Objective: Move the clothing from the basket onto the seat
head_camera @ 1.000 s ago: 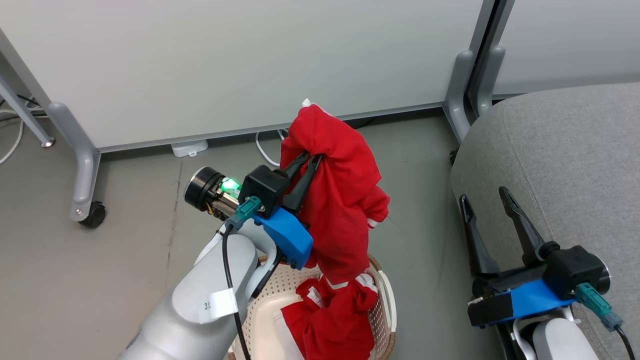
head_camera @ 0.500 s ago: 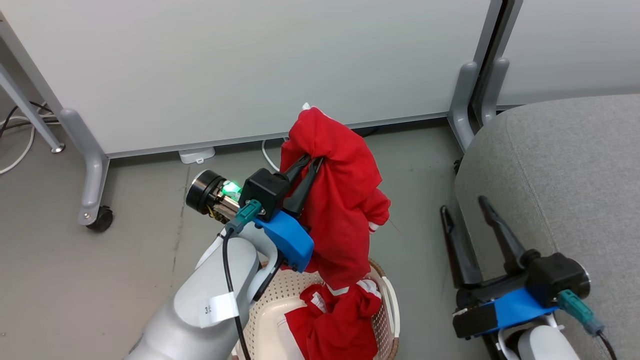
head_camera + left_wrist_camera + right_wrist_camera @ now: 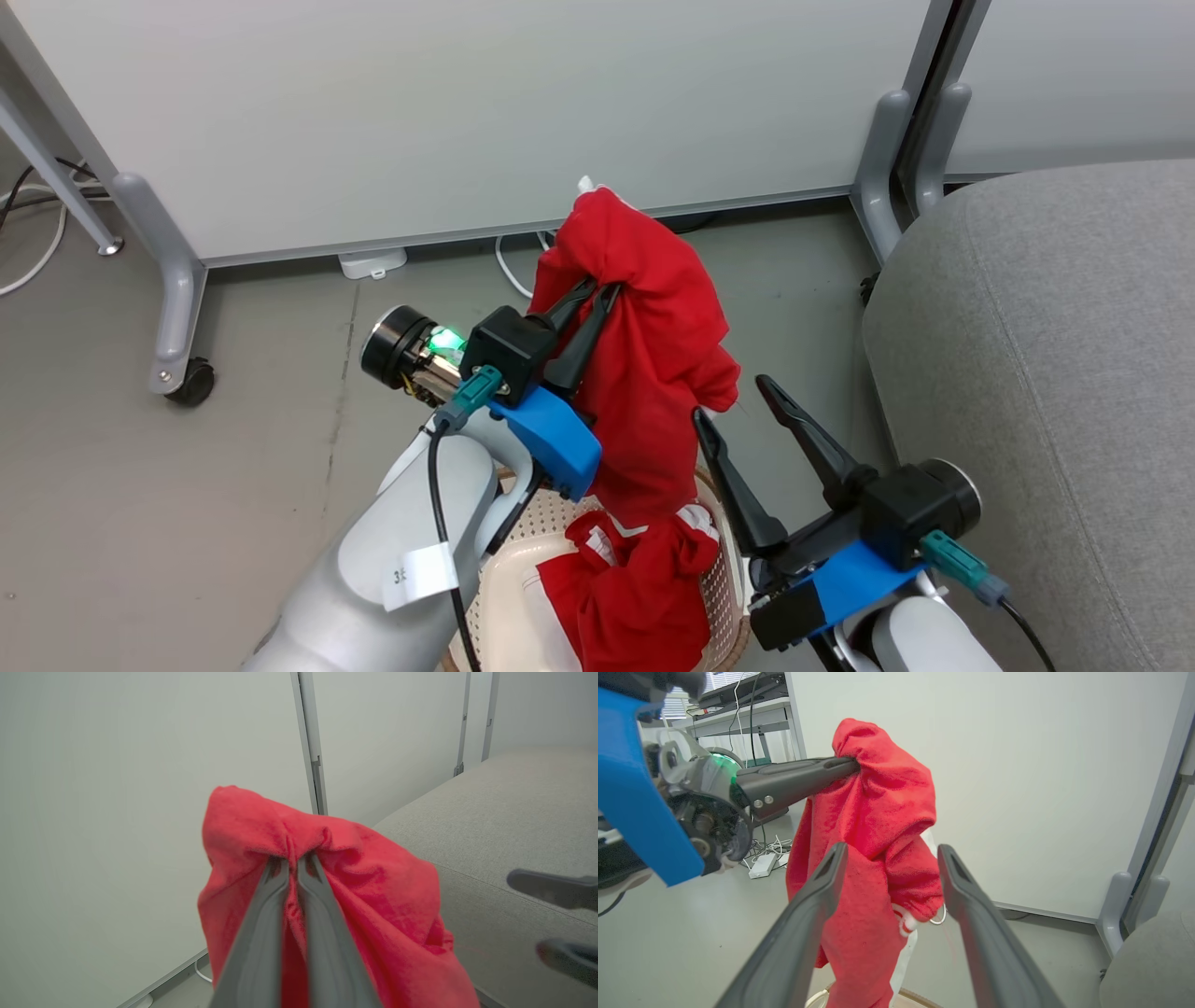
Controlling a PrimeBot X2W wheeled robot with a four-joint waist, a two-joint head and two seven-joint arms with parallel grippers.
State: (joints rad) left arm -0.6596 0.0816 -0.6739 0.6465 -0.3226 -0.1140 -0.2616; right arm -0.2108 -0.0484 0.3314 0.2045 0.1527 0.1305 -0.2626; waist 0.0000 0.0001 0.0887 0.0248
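The left end effector (image 3: 600, 289) stays clamped on a red garment (image 3: 653, 355), hanging it above the basket (image 3: 717, 588), where the second red garment (image 3: 625, 597) lies. The right end effector (image 3: 732, 399), fingers spread wide and empty, has swung off the seat (image 3: 1055, 373) to just beside the hanging cloth.

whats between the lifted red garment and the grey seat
The right gripper, its fingers open, stands between the lifted red garment and the seat, above the floor. The head view shows this.
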